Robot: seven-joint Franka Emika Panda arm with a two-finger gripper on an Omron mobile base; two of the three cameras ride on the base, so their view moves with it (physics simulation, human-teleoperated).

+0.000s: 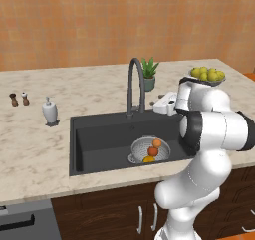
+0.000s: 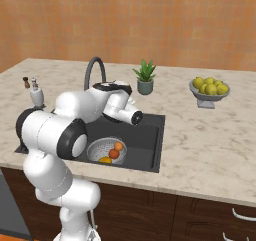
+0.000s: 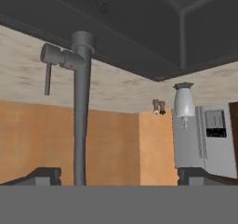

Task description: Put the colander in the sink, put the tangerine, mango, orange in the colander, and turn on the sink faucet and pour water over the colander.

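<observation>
Colander (image 1: 149,151) sits lower centre of frame, in the sink (image 1: 99,139), holding three orange-toned fruits; fruit step looks done. Pincer (image 3: 119,174), fingers apart and empty, faces the faucet (image 3: 81,107) stem, likely lining up for its lever. No water visible.

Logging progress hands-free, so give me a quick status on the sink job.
Gripper open, empty, lined up on the sink faucet. Colander in the sink, three fruits inside. No water visible. Nothing in the way.
</observation>
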